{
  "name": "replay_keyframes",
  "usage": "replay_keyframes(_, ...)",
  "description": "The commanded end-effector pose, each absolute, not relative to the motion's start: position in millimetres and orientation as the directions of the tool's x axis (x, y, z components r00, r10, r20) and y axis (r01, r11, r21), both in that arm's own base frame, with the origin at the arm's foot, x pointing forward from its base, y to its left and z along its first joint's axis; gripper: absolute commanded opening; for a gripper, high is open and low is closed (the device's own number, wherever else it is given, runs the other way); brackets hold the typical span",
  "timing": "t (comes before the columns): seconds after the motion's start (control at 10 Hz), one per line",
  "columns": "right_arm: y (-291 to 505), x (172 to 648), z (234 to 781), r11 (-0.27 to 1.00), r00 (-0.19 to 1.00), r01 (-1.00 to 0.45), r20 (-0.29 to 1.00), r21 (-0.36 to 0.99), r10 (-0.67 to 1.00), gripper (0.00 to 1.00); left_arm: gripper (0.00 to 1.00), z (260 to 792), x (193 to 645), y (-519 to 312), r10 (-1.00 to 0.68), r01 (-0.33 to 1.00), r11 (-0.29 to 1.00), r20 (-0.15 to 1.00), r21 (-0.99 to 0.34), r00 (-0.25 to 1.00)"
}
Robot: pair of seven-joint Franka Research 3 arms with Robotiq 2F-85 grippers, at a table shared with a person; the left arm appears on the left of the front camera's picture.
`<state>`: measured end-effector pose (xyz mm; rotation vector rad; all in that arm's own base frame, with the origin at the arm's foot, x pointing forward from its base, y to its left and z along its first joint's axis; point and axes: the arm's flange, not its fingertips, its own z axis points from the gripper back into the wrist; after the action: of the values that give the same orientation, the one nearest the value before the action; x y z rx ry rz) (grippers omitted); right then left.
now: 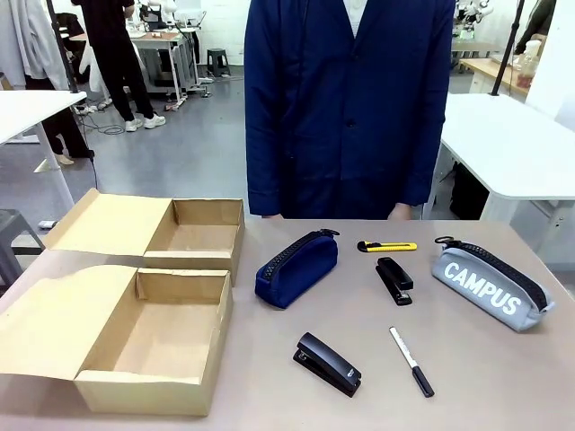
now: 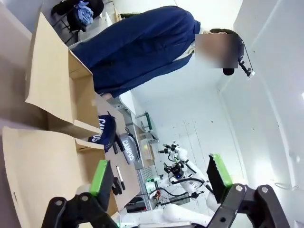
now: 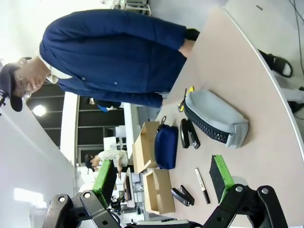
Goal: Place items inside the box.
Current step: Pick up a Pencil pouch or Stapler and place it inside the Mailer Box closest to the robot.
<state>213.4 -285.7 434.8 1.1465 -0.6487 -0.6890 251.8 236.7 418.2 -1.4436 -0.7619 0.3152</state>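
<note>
Two open brown cardboard boxes stand at the table's left: a larger near box (image 1: pixel 153 337) and a smaller far box (image 1: pixel 193 235), both empty with flaps laid out leftward. A navy pencil case (image 1: pixel 296 268) lies mid-table; its white "CAMPUS" lettering shows in the left wrist view (image 2: pixel 103 132). To its right lie a yellow-black utility knife (image 1: pixel 386 246), a black stapler (image 1: pixel 394 279), a second black stapler (image 1: pixel 328 363) and a white marker (image 1: pixel 411 360). My left gripper (image 2: pixel 160 175) and right gripper (image 3: pixel 162 179) are open and empty, high above the table.
A grey pencil case (image 1: pixel 492 285) lettered "CAMPUS" lies at the right. A person in a navy coat (image 1: pixel 346 108) stands at the far edge, hands hanging down behind it. White tables stand behind on both sides.
</note>
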Motion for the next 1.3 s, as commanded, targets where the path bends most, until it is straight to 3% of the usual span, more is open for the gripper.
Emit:
replay_keyframes(0.0,-290.7,209.5,438.8,0.254,0.619,0.148,0.111,0.956,-0.777,1.00,1.00,422.7,249.0,237.7,0.620,0.268,0.150,0.302,-0.952,0.724)
replay_keyframes(0.2,-267.9,227.9,437.7,0.308,0.707,0.146,0.119,0.940,-0.697,1.00,1.00,422.7,249.0,237.7,0.620,0.268,0.150,0.302,-0.952,0.724)
replay_keyframes(0.5,-186.0,288.5,453.8,0.466,0.900,0.010,0.195,0.885,-0.390,1.00,1.00,422.7,249.0,237.7,0.620,0.268,0.150,0.302,-0.952,0.724)
replay_keyframes(0.7,-174.8,310.9,447.0,0.540,0.924,0.055,0.163,0.840,-0.347,1.00,1.00,422.7,249.0,237.7,0.620,0.268,0.150,0.302,-0.952,0.724)
replay_keyframes(1.0,-262.8,231.6,444.0,0.487,0.863,0.048,0.209,0.872,-0.460,1.00,1.00,422.7,249.0,237.7,0.620,0.268,0.150,0.302,-0.952,0.724)
replay_keyframes(1.2,-292.2,186.4,423.7,0.411,0.776,0.133,0.164,0.902,-0.610,1.00,1.00,422.7,249.0,237.7,0.620,0.268,0.150,0.302,-0.952,0.724)
